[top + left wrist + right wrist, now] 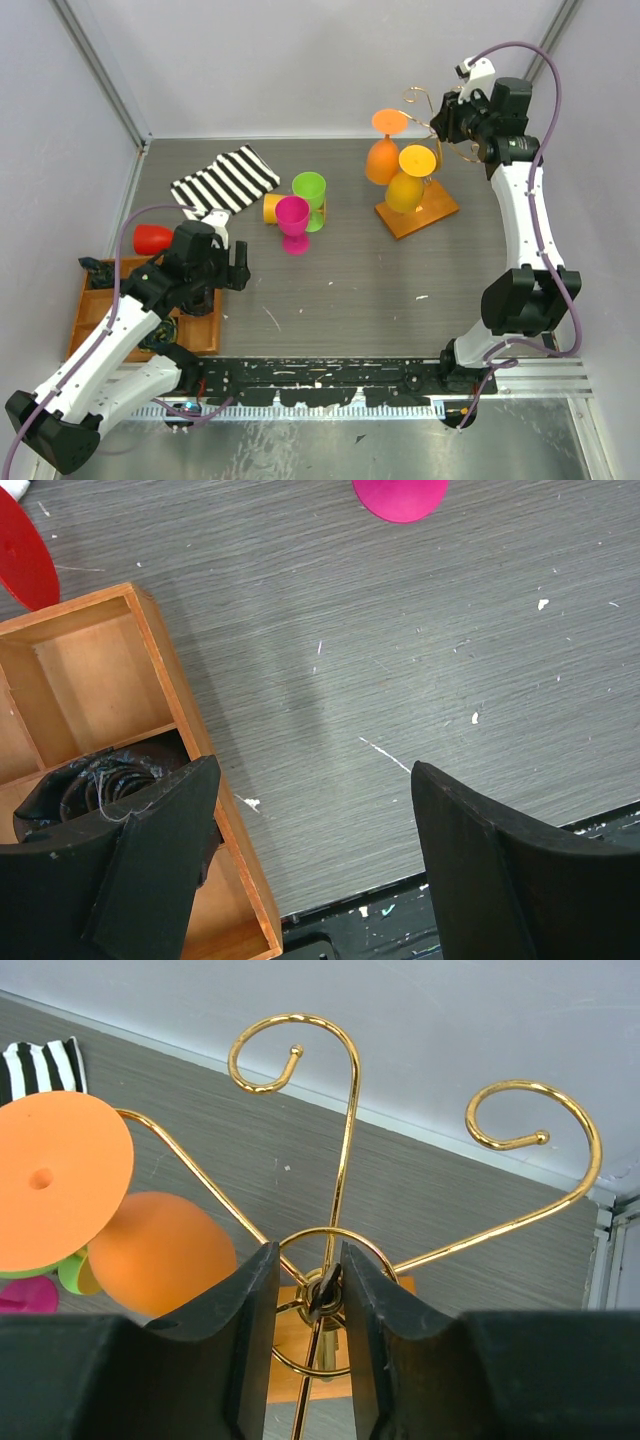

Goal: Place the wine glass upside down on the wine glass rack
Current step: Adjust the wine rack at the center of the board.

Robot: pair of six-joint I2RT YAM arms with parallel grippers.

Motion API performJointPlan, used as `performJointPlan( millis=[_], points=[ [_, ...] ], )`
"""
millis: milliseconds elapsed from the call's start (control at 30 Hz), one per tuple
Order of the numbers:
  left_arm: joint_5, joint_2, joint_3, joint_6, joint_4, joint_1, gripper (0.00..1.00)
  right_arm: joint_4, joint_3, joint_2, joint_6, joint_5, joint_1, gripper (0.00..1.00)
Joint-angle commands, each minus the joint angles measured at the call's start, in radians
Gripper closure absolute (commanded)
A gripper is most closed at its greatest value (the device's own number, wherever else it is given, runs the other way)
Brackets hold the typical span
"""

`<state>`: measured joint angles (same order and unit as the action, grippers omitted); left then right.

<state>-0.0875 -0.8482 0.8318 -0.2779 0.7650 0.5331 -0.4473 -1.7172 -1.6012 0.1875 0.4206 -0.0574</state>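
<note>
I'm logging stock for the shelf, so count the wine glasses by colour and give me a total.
orange glass: 1
yellow glass: 1
green glass: 1
pink glass: 1
red glass: 1
yellow-orange glass, lying partly hidden behind the pink one: 1
Total: 6

The wine glass rack [438, 205] stands upright toward the far right corner of the bench [380, 290]: thin gold wire with curled arms rising from a flat orange-brown wooden base; an orange wine glass [382, 158] hangs from it upside down on the left side, foot uppermost; a yellow wine glass [405, 190] hangs likewise on the near side, just beside the orange one; a pink wine glass [293, 215] stands upright mid-bench, well apart from the rack; a green wine glass [310, 188] stands just behind it.
</note>
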Motion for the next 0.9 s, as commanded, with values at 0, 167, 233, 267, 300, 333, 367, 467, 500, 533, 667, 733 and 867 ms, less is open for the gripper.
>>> performJointPlan(
  millis=[0, 167, 233, 267, 300, 333, 367, 467, 500, 533, 667, 733, 867],
  points=[
    [0.002, -0.001, 0.003, -0.001, -0.020, 0.003, 0.15, 0.013, -0.001, -0.001, 0.013, -0.034, 0.010, 0.66],
    [0.003, -0.004, 0.003, -0.003, -0.020, 0.002, 0.15, 0.010, 0.008, -0.004, 0.001, -0.073, 0.016, 0.86],
    [0.003, -0.005, 0.003, -0.003, -0.020, 0.002, 0.15, 0.016, 0.010, -0.002, -0.018, -0.105, 0.025, 0.91],
    [0.003, -0.006, 0.002, -0.004, -0.020, 0.003, 0.15, 0.022, 0.011, 0.001, -0.029, -0.123, 0.031, 0.95],
    [0.002, -0.007, 0.003, -0.003, -0.020, 0.002, 0.15, 0.028, 0.013, 0.005, -0.044, -0.146, 0.039, 0.98],
    [0.003, -0.007, 0.002, -0.003, -0.020, 0.002, 0.15, 0.035, 0.016, 0.010, -0.059, -0.167, 0.050, 0.99],
    [0.003, -0.007, 0.003, -0.004, -0.019, 0.003, 0.15, 0.042, 0.017, 0.015, -0.074, -0.189, 0.060, 0.99],
    [0.001, -0.005, 0.002, -0.004, -0.019, 0.003, 0.15, 0.064, 0.019, 0.033, -0.134, -0.269, 0.104, 0.99],
    [0.000, -0.005, 0.003, -0.004, -0.019, 0.002, 0.15, 0.070, 0.018, 0.040, -0.162, -0.305, 0.119, 0.99],
    [0.001, -0.006, 0.002, -0.004, -0.019, 0.002, 0.15, 0.074, 0.016, 0.046, -0.187, -0.341, 0.129, 0.99],
    [-0.005, -0.002, 0.000, -0.006, -0.018, 0.002, 0.15, 0.097, 0.022, 0.083, -0.290, -0.409, 0.145, 0.99],
    [-0.004, -0.002, 0.001, -0.006, -0.019, 0.002, 0.15, 0.102, 0.019, 0.102, -0.329, -0.431, 0.153, 0.99],
    [-0.002, -0.004, 0.002, -0.006, -0.017, 0.002, 0.15, 0.103, 0.014, 0.123, -0.362, -0.451, 0.178, 0.99]
  ],
)
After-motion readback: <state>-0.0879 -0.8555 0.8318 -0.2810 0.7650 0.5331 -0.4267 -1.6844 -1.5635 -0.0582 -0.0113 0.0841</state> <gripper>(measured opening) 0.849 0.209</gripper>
